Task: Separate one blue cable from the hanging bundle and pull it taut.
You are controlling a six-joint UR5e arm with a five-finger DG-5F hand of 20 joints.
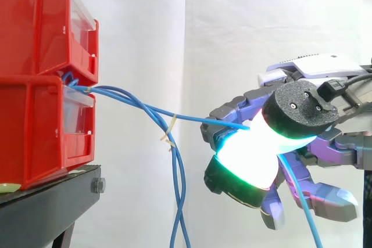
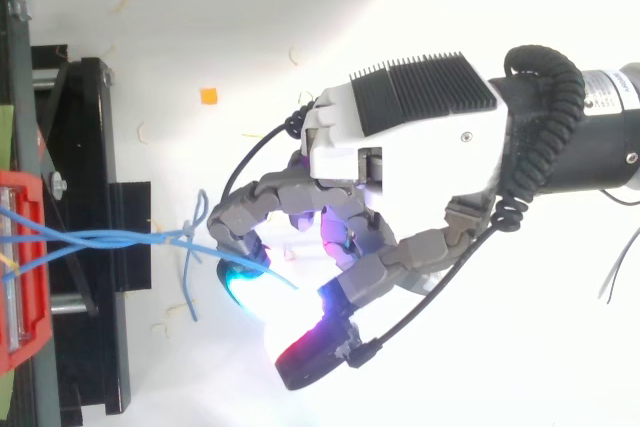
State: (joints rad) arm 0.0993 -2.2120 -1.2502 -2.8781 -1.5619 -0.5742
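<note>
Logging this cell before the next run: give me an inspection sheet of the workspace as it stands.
Surface: black stand, two red bins stacked on it.
Job's things: one blue cable runs nearly straight from the bins to the hand; the rest of the bundle hangs down.
Clutter: orange scrap and pale bits on the white floor.
Hand: fingers curled, pinching the blue cable.
Cables: pale tie on the bundle.
Surroundings: white curtain.
</note>
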